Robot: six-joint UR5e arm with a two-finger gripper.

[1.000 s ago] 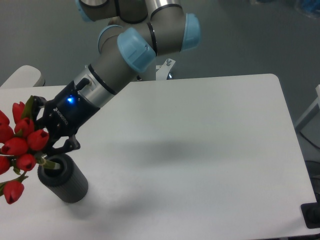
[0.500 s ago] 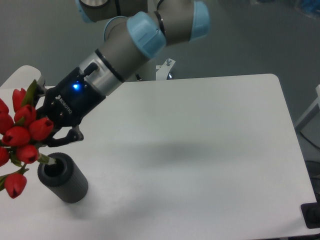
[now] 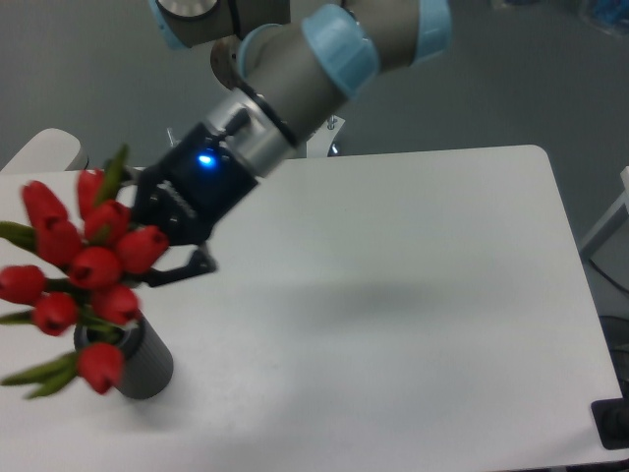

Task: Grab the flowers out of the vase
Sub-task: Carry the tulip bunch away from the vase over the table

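Note:
The flowers (image 3: 90, 270), a bunch of red tulip buds with green leaves, hang at the left, blurred by motion. My gripper (image 3: 157, 264) is shut on the bunch from the right, with one dark finger (image 3: 187, 270) showing beside the buds. The vase (image 3: 145, 362), a short dark grey ribbed cylinder, stands on the white table (image 3: 393, 295) just below the bunch. The lowest buds cover most of its top hole. The stems are hidden, so I cannot tell whether their ends are still in the hole.
The arm reaches down from the top centre across the table's back left. A pale rounded object (image 3: 44, 147) sits beyond the table's left corner. A black item (image 3: 614, 423) lies off the front right corner.
The gripper has risen and moved right with the flowers in it. The bunch now sits higher above the vase, which has stayed put.

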